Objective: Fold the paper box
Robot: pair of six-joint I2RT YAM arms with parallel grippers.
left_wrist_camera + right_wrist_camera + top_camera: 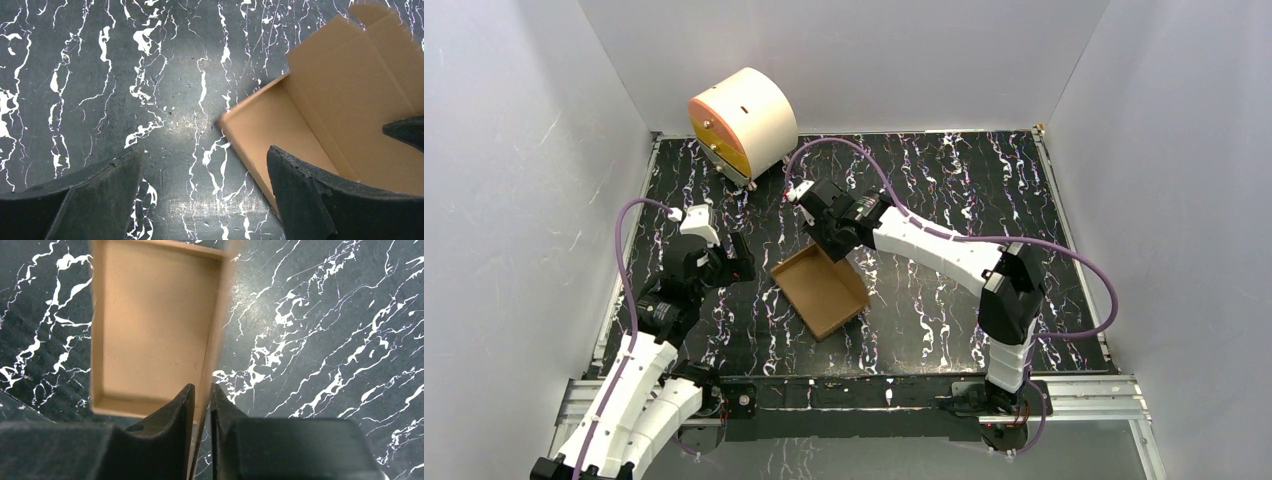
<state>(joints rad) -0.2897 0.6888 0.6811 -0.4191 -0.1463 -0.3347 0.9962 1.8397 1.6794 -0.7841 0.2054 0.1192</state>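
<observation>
The paper box is a brown, shallow open tray lying at the middle of the black marbled table. In the right wrist view the box has its right-hand wall standing between the two fingers of my right gripper, which are closed against it. From above, the right gripper sits over the box's far corner. My left gripper hangs just left of the box, open and holding nothing. In the left wrist view its gripper spans bare table, with the box beside the right finger.
A cream cylinder with an orange face stands at the back left of the table. White walls close in the left, back and right sides. A metal rail runs along the near edge by the arm bases.
</observation>
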